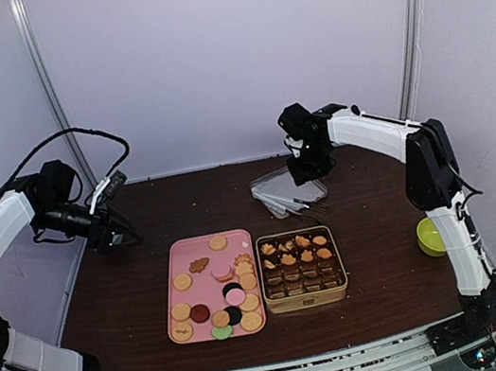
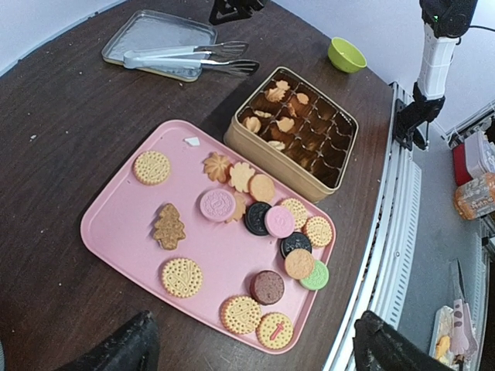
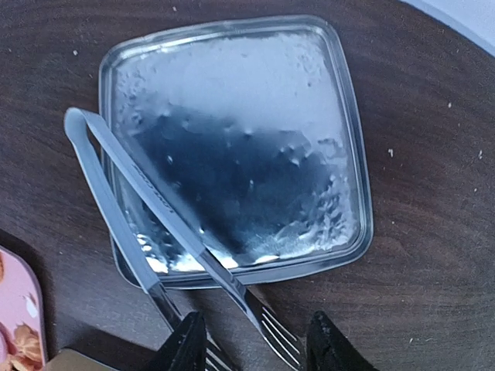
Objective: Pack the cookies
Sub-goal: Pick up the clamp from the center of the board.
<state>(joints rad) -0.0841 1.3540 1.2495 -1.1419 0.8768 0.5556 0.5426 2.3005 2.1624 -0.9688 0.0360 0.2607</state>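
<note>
The cookies [image 1: 182,282] lie loose on a pink tray [image 1: 188,254]: round tan, pink, black, dark red and green ones [image 2: 182,277]. More cookies [image 1: 288,259] fill the far rows of the gold tin [image 1: 306,298], which stands right of the tray. My left gripper [image 2: 259,357] hangs open above the table, holding nothing; the top view shows the left gripper [image 1: 120,235] left of the tray. My right gripper [image 3: 259,352] is open over the forked tips of metal tongs [image 3: 147,193] that rest across a silver lid [image 3: 247,154].
The silver lid [image 1: 281,182] with the tongs [image 1: 304,201] lies behind the tin. A green bowl [image 1: 427,237] sits by the right arm's base. In the left wrist view the tin [image 2: 271,166] has brown paper cups in its near rows.
</note>
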